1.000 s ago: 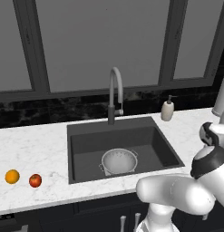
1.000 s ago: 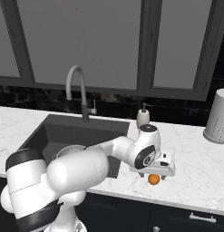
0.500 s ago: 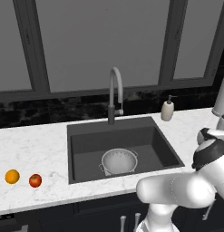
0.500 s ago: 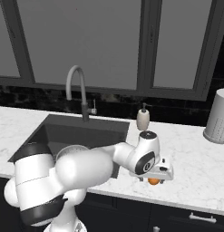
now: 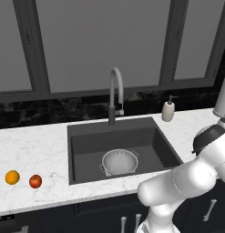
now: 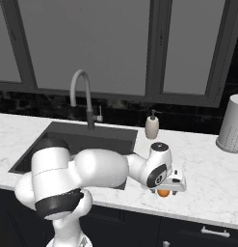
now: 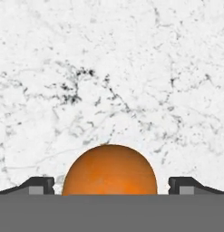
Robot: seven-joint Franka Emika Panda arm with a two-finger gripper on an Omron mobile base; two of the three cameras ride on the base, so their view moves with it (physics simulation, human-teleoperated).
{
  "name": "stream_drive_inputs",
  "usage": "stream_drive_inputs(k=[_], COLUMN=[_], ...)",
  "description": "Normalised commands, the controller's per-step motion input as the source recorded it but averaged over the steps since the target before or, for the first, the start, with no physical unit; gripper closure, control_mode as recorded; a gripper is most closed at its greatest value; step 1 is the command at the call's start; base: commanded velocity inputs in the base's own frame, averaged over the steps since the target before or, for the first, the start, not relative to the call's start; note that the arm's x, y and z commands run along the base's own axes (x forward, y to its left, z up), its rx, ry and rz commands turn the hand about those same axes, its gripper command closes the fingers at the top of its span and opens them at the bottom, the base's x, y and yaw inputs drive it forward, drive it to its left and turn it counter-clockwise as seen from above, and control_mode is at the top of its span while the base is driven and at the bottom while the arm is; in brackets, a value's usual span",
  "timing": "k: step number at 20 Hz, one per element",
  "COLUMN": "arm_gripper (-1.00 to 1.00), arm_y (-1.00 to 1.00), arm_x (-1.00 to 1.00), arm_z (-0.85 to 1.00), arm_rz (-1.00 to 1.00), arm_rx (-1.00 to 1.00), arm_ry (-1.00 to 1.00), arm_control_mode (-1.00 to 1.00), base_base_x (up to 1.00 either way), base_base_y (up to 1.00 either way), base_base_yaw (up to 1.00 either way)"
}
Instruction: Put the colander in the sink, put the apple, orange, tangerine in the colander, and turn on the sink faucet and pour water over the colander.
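**Gripper drops onto the tangerine near the counter's front edge**

Over the last second the arm stretches out further right of the sink and its wrist sinks toward the counter. The gripper, which a second ago hung a little above and around the tangerine, now sits lower, with the fruit tucked under the hand between the wide-spread fingers. In the left base view the forearm now sits higher and slants more steeply.

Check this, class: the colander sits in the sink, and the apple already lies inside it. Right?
Not quite. The colander does sit in the sink, but the apple lies on the counter left of the sink, as the left base view shows.
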Motion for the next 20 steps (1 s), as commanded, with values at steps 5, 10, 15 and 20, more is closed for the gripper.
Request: stream_drive_inputs(k=[5,10,15,20], arm_gripper=[1.0,1.0,1.0,1.0], arm_y=[-0.07,0.0,0.29,0.94], arm_x=[0.03,-0.02,-0.3,-0.13], arm_z=[-0.18,-0.01,0.16,0.64], arm_rz=[0.01,0.02,0.03,0.06], arm_rx=[0.02,0.07,0.17,0.13], arm_ry=[0.01,0.0,0.0,-0.11], arm_control_mode=[-1.0,-1.0,-1.0,-1.0], base_base_x=[0.0,0.0,0.0,0.0], base_base_y=[0.0,0.0,0.0,0.0], base_base_yaw=[0.0,0.0,0.0,0.0])
